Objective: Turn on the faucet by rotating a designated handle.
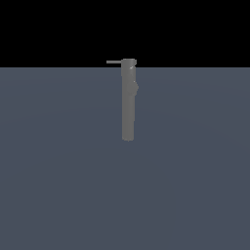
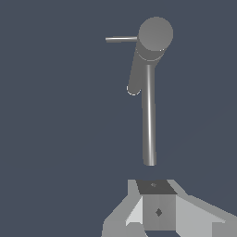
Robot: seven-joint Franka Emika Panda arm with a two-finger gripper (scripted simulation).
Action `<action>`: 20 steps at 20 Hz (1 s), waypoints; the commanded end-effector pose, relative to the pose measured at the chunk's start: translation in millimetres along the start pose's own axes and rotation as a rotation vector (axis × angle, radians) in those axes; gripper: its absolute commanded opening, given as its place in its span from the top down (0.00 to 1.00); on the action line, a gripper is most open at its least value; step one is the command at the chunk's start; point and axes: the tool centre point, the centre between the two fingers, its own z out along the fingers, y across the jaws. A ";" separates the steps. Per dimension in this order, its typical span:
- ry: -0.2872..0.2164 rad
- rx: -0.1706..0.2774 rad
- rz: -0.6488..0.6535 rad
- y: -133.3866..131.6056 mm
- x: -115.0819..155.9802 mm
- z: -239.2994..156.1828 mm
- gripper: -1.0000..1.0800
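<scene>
The faucet [image 1: 128,105] is a tall matte grey column with a wider round cap and a small side bump, standing on the flat grey-blue floor. The handle [image 1: 113,62] is a thin straight rod that sticks out from the cap toward the exterior view's left. In the wrist view I see the faucet [image 2: 156,33] from above its cap, with the handle [image 2: 121,39] projecting sideways. My gripper [image 2: 156,187] shows only in the wrist view. Its fingers are together with no gap, holding nothing. It sits well apart from the cap and handle. The arm does not show in the exterior view.
A flat grey-blue floor [image 1: 58,185] spreads around the faucet, with a black background above it. No other objects show in either view.
</scene>
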 end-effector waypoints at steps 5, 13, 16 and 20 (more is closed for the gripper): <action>-0.001 -0.004 -0.006 -3.7 50.1 29.1 1.00; -0.004 -0.010 -0.012 -8.3 110.5 63.2 1.00; -0.005 -0.013 -0.015 -10.0 133.0 75.5 1.00; -0.006 -0.016 -0.017 -11.9 159.0 89.2 1.00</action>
